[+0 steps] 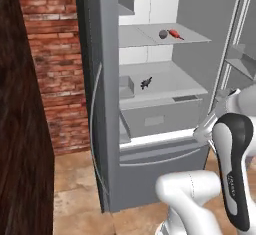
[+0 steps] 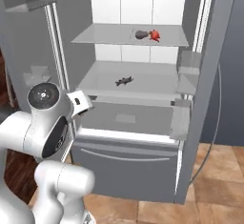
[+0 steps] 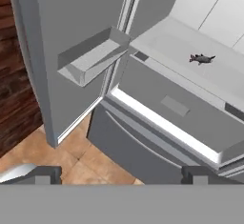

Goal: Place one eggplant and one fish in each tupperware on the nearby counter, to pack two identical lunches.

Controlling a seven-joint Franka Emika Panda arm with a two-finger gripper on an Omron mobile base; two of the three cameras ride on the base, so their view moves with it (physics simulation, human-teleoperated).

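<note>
Two fish: grey (image 3: 201, 58) lower shelf, red (image 1: 175, 34) beside eggplant (image 1: 163, 34) | pincer (image 3: 121, 173) released, empty

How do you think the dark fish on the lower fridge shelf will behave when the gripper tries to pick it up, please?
The dark fish looks slim and lies flat on the bare lower shelf, so it probably won't roll. It seems small against the shelf, so likely light, and a nudge could slide it across that smooth surface. Its thin fins may make a centred grip awkward.

Open grey fridge (image 1: 165, 124), brick wall (image 1: 52, 54) left, tan tile floor (image 1: 75, 199), possibly dark wood panel (image 1: 20, 129).
</note>
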